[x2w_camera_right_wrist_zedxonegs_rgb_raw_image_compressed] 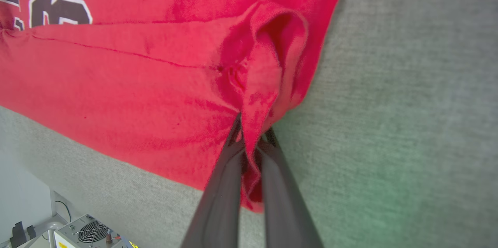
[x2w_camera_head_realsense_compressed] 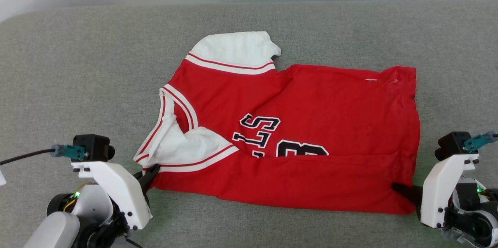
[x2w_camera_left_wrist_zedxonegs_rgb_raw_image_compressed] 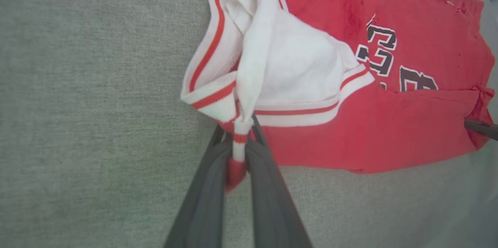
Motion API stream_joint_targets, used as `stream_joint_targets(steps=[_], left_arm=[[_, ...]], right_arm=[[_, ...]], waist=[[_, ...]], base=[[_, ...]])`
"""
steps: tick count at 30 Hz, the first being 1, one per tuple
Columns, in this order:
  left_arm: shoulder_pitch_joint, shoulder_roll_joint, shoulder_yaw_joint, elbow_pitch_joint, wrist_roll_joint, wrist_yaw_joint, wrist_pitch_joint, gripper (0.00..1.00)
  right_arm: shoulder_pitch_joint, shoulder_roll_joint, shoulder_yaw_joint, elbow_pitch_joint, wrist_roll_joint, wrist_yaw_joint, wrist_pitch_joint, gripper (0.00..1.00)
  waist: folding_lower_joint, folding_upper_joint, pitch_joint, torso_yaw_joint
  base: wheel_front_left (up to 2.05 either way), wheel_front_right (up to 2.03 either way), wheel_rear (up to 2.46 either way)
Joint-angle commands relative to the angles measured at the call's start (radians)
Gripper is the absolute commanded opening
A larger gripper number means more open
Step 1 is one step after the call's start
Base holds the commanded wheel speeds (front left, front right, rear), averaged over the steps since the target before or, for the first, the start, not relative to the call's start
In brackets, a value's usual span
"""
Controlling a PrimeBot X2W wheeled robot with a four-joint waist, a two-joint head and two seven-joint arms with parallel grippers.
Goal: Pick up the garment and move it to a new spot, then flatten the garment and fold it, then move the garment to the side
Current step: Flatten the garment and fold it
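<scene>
Fingers (x2w_camera_left_wrist_zedxonegs_rgb_raw_image_compressed: 204, 201) of your left gripper (x2w_camera_head_realsense_compressed: 152, 171) pinch the garment (x2w_camera_head_realsense_compressed: 311, 96) by its sleeve corner at 8 o'clock, right gripper (x2w_camera_head_realsense_compressed: 397, 188) nips the hem at 4 o'clock, shirt centred on the grey surface (x2w_camera_head_realsense_compressed: 78, 65), so raise both together with the near edge taut.

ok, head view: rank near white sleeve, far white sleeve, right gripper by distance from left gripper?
1. near white sleeve, beside left gripper, whose jaws pinch the garment there.
2. far white sleeve, at the garment's far edge.
3. right gripper, at the opposite near corner.
</scene>
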Motion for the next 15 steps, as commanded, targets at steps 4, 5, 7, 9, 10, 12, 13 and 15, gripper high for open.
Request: stream_joint_targets(steps=[4,5,7,9,10,12,13,15], left_arm=[[0.016,-0.004,0.000,0.010,-0.006,0.001,-0.009,0.00],[0.023,-0.004,0.001,0.012,-0.007,0.001,-0.012,0.00],[0.050,-0.003,0.008,0.015,-0.013,0.005,-0.024,0.00],[0.071,0.000,0.012,0.012,-0.015,0.009,-0.031,0.00],[0.085,0.002,0.013,0.010,-0.016,0.010,-0.034,0.00],[0.113,0.005,0.017,0.004,-0.021,0.018,-0.037,0.00],[0.127,0.007,0.017,0.001,-0.024,0.020,-0.039,0.00],[0.142,0.008,0.017,-0.003,-0.026,0.022,-0.039,0.00]], right_arm=[[0.011,0.004,0.040,0.030,0.013,0.000,-0.016,0.00],[0.007,-0.007,0.042,0.026,0.012,0.000,-0.025,0.00],[0.006,-0.031,0.049,0.004,0.019,0.000,-0.054,0.00],[0.010,-0.046,0.052,-0.016,0.027,0.000,-0.061,0.00],[0.018,-0.050,0.054,-0.025,0.027,0.000,-0.062,0.00],[0.038,-0.055,0.059,-0.037,0.024,0.000,-0.061,0.00],[0.048,-0.055,0.057,-0.042,0.027,0.000,-0.060,0.00],[0.056,-0.056,0.055,-0.048,0.028,0.000,-0.058,0.00]], waist=[[-0.0001,0.0000,-0.026,-0.010],[-0.0001,0.0000,-0.037,-0.012],[-0.0001,0.0000,-0.081,-0.020],[-0.0001,0.0000,-0.113,-0.023],[-0.0001,0.0000,-0.131,-0.025],[-0.0001,0.0000,-0.166,-0.025],[-0.0001,0.0000,-0.183,-0.024],[-0.0001,0.0000,-0.200,-0.023]], base=[[0.00,0.00,0.00],[0.00,0.00,0.00],[0.00,0.00,0.00],[0.00,0.00,0.00],[0.00,0.00,0.00],[0.00,0.00,0.00],[0.00,0.00,0.00],[0.00,0.00,0.00]])
